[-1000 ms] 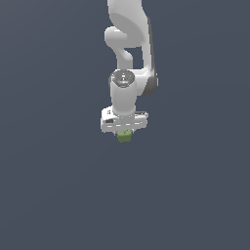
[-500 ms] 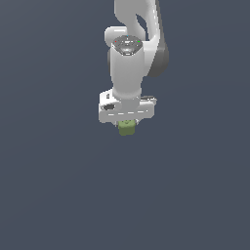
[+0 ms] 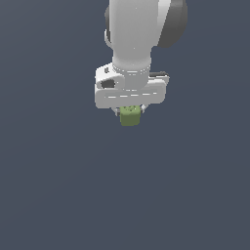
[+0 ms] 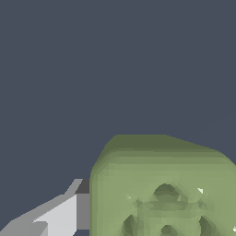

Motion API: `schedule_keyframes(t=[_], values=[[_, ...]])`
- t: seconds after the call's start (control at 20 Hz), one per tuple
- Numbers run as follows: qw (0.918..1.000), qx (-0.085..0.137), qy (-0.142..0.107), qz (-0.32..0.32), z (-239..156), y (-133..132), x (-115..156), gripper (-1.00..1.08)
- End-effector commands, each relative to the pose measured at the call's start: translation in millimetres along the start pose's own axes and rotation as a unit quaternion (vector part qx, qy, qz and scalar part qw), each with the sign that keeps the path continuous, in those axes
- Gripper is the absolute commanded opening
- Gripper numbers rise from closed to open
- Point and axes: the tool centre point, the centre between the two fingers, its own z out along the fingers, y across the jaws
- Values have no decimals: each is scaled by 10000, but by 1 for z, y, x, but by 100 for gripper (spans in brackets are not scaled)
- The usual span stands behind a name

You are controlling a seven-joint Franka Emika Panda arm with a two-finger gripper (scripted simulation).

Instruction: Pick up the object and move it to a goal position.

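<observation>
One small olive-green cube with rounded edges (image 3: 130, 117) is seen in the exterior view, tucked directly beneath the white, blocky body of the gripper (image 3: 131, 113), at about six o'clock from the arm's white cylindrical wrist (image 3: 130, 44). The cube is clamped between the fingers, whose tips are mostly hidden behind it and the gripper body; only its lower part shows below the gripper. Nothing but plain dark grey-blue background (image 3: 58, 185) is seen around and under it.

In the wrist view the cube (image 4: 161, 189) is shown very close, with a mottled, dotted circular mark on its near face. A light grey finger (image 4: 62, 214) is pressed flat against one side of the cube. The opposite finger is not shown.
</observation>
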Motion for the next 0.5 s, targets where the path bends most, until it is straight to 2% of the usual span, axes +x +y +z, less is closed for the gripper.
schedule_keyframes(t=[0.0,0.45], values=[[10000,0,-5,0,-23,-1,6,-100],[10000,0,-5,0,-87,-5,27,-100]])
